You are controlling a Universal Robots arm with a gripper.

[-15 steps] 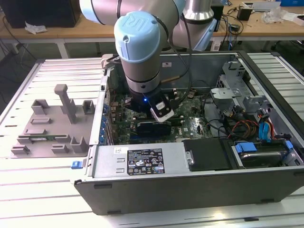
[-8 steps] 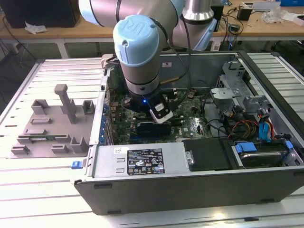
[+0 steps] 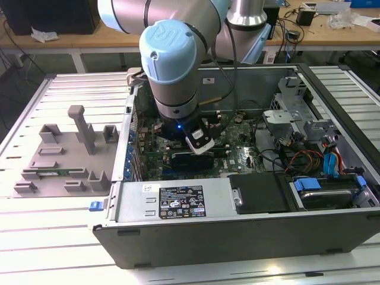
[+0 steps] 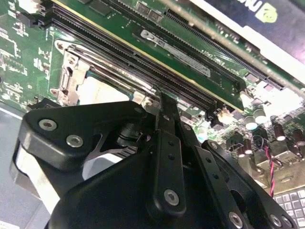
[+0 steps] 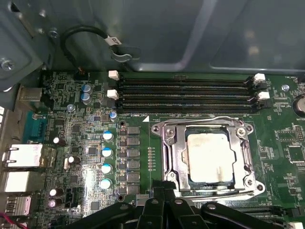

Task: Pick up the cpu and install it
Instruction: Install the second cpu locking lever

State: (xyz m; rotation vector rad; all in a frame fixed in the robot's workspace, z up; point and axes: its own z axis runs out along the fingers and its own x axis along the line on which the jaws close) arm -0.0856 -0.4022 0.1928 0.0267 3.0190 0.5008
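The cpu [image 5: 209, 157], a flat square chip with a pale silver top, lies inside the metal socket frame [image 5: 167, 152] on the green motherboard [image 5: 86, 157]. In the second wrist view the cpu [image 4: 101, 88] shows as a pale patch under the bracket. My gripper [image 5: 165, 187] hovers just beside the socket's edge, its black fingers [image 4: 164, 112] pressed together with nothing between them. The cpu is apart from the fingers. In the exterior view the arm's wrist [image 3: 175, 101] reaches down into the open computer case [image 3: 178, 205].
Black memory slots [image 5: 190, 95] run along one side of the socket. Capacitors [image 5: 107, 152] and rear ports [image 5: 19, 157] sit on the other. A graphics card [image 4: 248, 19], cables [image 3: 309, 157] and drive bays [image 3: 332, 190] crowd the case. A grey fixture block [image 3: 65, 154] lies at the exterior view's left.
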